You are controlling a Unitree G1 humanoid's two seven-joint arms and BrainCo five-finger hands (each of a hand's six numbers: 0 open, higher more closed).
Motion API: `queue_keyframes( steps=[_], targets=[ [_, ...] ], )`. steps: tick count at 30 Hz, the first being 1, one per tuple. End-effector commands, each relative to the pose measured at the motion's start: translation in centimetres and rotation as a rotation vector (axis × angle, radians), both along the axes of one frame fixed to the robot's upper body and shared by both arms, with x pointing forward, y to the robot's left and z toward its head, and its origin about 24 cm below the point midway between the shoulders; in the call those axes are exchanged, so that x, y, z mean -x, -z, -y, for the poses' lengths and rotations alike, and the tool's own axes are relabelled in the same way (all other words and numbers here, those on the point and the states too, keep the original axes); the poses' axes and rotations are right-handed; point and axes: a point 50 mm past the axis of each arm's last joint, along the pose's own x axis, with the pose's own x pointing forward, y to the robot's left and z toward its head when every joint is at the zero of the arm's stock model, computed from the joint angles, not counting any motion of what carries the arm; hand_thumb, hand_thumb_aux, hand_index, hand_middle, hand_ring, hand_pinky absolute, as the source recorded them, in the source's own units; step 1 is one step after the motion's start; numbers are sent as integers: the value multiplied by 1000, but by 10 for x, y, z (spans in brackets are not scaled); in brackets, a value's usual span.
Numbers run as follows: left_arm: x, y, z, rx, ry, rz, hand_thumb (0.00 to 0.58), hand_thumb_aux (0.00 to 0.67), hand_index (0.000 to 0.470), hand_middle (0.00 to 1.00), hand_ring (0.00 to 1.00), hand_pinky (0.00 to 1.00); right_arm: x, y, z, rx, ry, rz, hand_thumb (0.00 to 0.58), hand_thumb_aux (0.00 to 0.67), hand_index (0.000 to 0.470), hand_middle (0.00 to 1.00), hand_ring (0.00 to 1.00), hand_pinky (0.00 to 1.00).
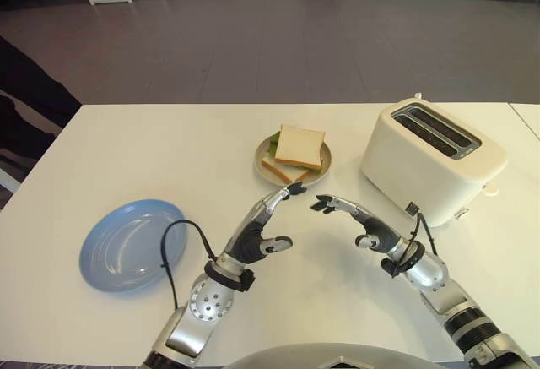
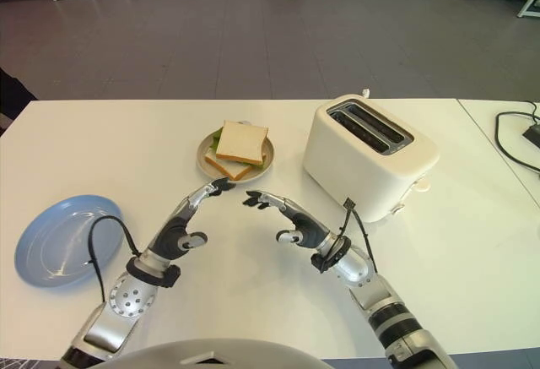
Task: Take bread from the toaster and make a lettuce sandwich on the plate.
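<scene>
A sandwich (image 1: 296, 151) of two bread slices with green lettuce showing at its left edge lies on a small beige plate (image 1: 325, 165) in the middle of the white table. To its right stands a cream toaster (image 1: 432, 161) whose two slots look empty. My left hand (image 1: 261, 227) is just in front of the plate, fingers stretched toward it, holding nothing. My right hand (image 1: 359, 222) is beside it, in front of the toaster, fingers extended and empty.
A blue plate (image 1: 131, 245) lies empty at the table's front left. A black cable of my own arm loops at my right wrist. Bare table (image 1: 169, 149) stretches behind and left of the sandwich.
</scene>
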Motion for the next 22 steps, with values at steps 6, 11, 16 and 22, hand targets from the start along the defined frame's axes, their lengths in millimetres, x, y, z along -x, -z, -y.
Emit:
queue_keyframes(
  steps=[6,11,16,22],
  targets=[
    [-2,-6,-28,239,-62,-47,0,0,0,0,0,0,-21,-14,25,-332,110,-243,0,0,0,0,0,0],
    [-1,-5,-40,106,-40,-31,0,0,0,0,0,0,-17,-22,22,-363,73,-228,0,0,0,0,0,0],
    [-4,-3,-67,58,-104,-31,0,0,0,0,0,0,-20,-26,23,-365,69,-223,0,0,0,0,0,0],
    [0,-4,-53,78,-49,-19,0,0,0,0,0,0,-24,-26,26,-374,82,-241,0,0,0,0,0,0]
  ],
)
